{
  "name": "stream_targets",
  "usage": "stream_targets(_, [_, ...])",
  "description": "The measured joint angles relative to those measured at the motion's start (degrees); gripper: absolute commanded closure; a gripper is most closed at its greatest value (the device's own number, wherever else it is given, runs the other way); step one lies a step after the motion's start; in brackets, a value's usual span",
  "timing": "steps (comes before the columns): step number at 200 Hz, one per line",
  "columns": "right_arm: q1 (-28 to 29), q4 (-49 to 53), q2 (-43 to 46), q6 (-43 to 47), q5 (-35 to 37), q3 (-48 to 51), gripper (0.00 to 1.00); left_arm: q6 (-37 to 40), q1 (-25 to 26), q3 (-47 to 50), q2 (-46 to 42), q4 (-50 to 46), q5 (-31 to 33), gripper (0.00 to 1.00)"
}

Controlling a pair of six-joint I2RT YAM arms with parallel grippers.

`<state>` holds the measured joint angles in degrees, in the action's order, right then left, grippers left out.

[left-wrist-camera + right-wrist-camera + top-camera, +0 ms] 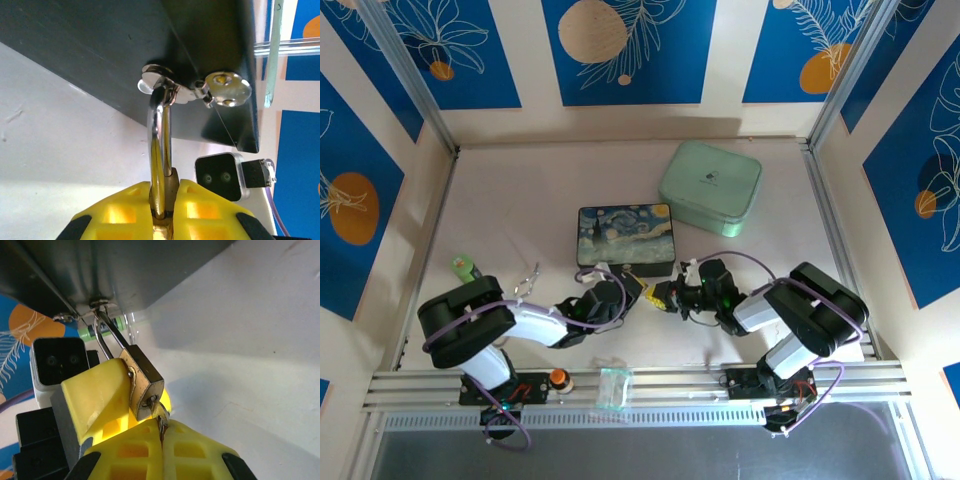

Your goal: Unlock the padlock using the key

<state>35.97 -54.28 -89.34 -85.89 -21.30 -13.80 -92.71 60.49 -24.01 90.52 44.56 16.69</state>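
Your left gripper [164, 199] clamps the small brass padlock [145, 382], silver-shackled, at the six o'clock edge of the painted box [625, 235]. Your right gripper [162, 437] pinches the thin pale key [160, 416] in its keyhole. Twisting off-axis could slip or bend it.

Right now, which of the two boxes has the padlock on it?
The painted night-sky box: the padlock hangs from its near-side clasp. The mint-green tin sits farther back.
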Motion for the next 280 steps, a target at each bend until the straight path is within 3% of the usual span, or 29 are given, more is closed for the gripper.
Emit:
stream_targets(53, [-2.86, 4.59, -0.17, 2.51, -7.63, -2.45, 1.0, 0.48, 0.0, -0.44, -0.02, -0.07, -0.7, 1.0])
stream_targets(95, [-2.49, 6.82, -0.15, 0.7, -7.5, -3.56, 1.0, 1.31, 0.0, -0.7, -0.04, -0.85, 0.13, 1.0])
stream_targets(121, [-2.45, 3.17, -1.57, -4.17, -7.41, -2.89, 1.0, 1.33, 0.0, -0.68, -0.11, -0.87, 0.42, 1.0])
stream_targets(144, [-2.01, 3.72, -1.75, -4.11, -7.17, -2.91, 0.85, 1.66, 0.0, -0.68, -0.11, -1.4, 0.31, 1.0])
stream_targets(178, [0.24, 18.58, 5.86, 4.28, -3.48, -5.62, 0.66, 1.73, 0.57, -0.68, -0.98, -2.6, -0.59, 1.0])
stream_targets(221, [0.46, 40.24, 18.14, 18.84, 2.49, -9.46, 0.64, 2.91, 0.92, -0.55, -4.46, -6.27, -0.59, 1.0])
stream_targets(261, [3.26, 57.72, 21.33, 30.67, 11.65, -13.92, 0.59, 3.91, 0.92, 0.42, -5.01, -9.2, -0.83, 1.0])
stream_targets(272, [6.29, 62.82, 21.94, 33.83, 16.87, -15.98, 0.49, 4.33, 0.92, 0.52, -5.42, -9.77, -0.81, 1.0])
stream_targets(280, [8.68, 65.2, 22.64, 35.6, 20.57, -17.07, 0.06, 4.52, 0.92, 0.52, -5.88, -10.16, -0.83, 1.0])
